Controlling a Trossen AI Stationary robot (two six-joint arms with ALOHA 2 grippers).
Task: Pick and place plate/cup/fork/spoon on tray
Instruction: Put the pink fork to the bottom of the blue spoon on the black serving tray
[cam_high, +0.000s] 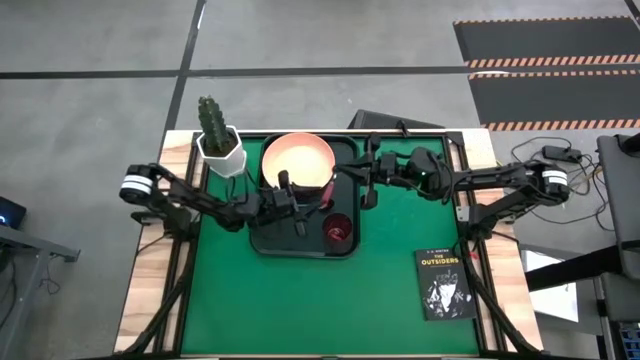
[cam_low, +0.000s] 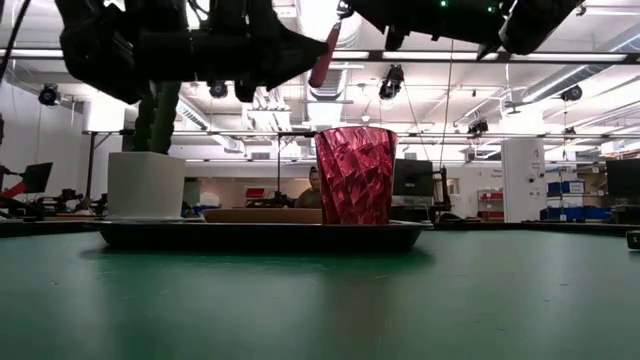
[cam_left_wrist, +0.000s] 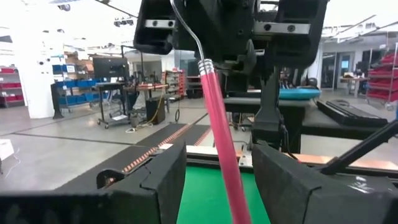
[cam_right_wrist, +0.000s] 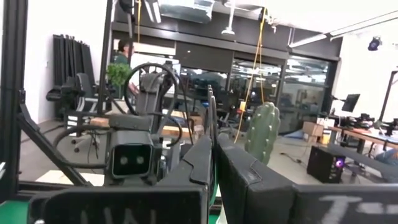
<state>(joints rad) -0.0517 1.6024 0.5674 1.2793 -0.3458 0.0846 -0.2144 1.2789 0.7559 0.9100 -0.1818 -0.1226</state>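
Observation:
The fork (cam_left_wrist: 221, 124), silver metal at one end with a pink handle, hangs above the dark tray (cam_high: 262, 243). My right gripper (cam_high: 362, 180) is shut on its metal end. My left gripper (cam_left_wrist: 219, 155) is open, one finger on either side of the pink handle (cam_high: 327, 192). Whether either finger touches the handle, I cannot tell. The salmon plate (cam_high: 298, 158) lies flat in the tray's far half. The dark red cup (cam_low: 356, 175) stands upright in the tray's near right corner. The spoon is out of view. My right gripper pinches the fork's metal end (cam_left_wrist: 186, 31) between its two shut fingers; a thin strip of metal (cam_right_wrist: 211, 115) sticks out past them. It comes from the table's right, roughly level. The fork is lifted clear of the tray, its pink handle slanting down toward my left gripper.
A white pot with a cactus (cam_high: 220, 150) stands off the tray's far left corner. A black book (cam_high: 443, 285) lies on the green mat near the table's right edge. Bare mat spreads in front of the tray.

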